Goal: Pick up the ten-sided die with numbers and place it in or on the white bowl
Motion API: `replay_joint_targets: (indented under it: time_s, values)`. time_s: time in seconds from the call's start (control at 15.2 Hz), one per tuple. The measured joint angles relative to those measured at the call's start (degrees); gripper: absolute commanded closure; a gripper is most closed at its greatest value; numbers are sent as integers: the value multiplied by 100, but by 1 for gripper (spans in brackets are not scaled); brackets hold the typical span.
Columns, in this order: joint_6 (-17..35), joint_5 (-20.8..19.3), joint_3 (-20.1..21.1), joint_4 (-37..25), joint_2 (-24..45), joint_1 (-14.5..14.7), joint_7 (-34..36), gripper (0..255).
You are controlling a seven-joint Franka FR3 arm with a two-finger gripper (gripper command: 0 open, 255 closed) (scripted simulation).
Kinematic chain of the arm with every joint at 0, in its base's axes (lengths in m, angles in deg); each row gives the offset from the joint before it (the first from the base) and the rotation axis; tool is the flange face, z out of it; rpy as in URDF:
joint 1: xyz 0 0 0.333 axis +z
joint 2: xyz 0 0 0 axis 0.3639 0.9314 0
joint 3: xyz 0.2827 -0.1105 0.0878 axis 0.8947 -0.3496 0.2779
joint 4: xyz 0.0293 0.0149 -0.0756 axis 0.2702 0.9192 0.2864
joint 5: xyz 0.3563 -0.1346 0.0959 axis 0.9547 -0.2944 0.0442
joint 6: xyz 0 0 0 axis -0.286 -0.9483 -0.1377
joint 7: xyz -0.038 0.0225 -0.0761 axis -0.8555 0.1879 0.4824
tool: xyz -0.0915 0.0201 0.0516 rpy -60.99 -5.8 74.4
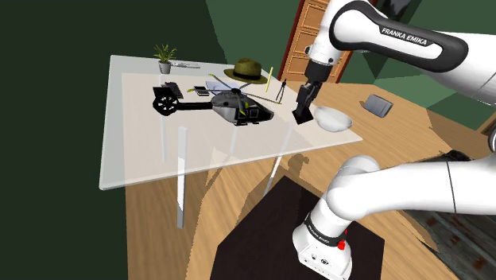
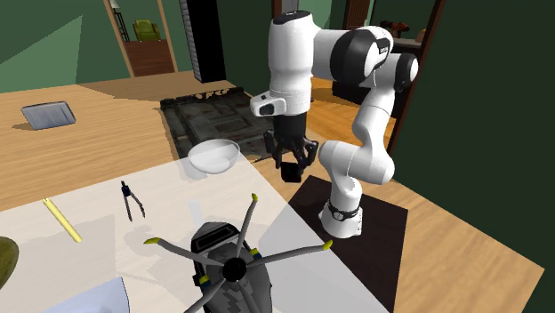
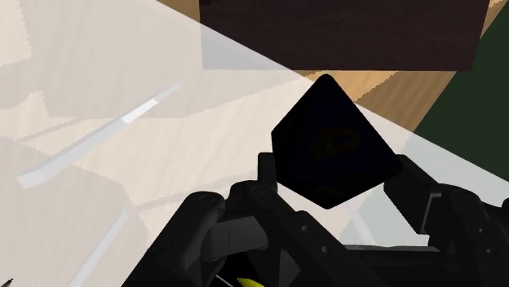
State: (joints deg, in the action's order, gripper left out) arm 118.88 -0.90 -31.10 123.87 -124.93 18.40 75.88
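**Black die held beside the bowl**

The gripper (image 1: 304,116) has its two fingers closed tight on the black die (image 3: 334,143). In the shoulder view, the die is just left of the white bowl (image 1: 332,120), near the right edge of the glass table (image 1: 143,135).

Setting: room in a private house. Wood-plank floor (image 2: 471,222); dark green walls (image 1: 56,119); patterned dark rug (image 2: 209,111); wooden door frame (image 1: 294,48); green armchair (image 2: 145,28) beyond a far doorway. Glass tabletop (image 1: 143,155) on slim legs, carrying household oddments: potted plant (image 1: 165,57), brimmed hat (image 1: 246,70), model helicopter (image 1: 218,102).
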Motion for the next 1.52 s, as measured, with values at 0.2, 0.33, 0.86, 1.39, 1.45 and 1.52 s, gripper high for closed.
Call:
replay_joint_targets:
  time_s: [0.2,0.33,0.86,1.39,1.45,1.52]
  values:
    - [-68,-194,-260,-145,43,-78,-278,255]
    - [-92,-380,-534,-311,146,-137,-555,255]
    - [14,-978,-1637,-1044,746,-227,-1654,255]
    - [161,-1182,-2920,-2227,1748,26,-2840,255]
    - [157,-1171,-3108,-2424,1902,84,-3014,255]
    - [174,-1152,-3289,-2582,2040,140,-3172,255]
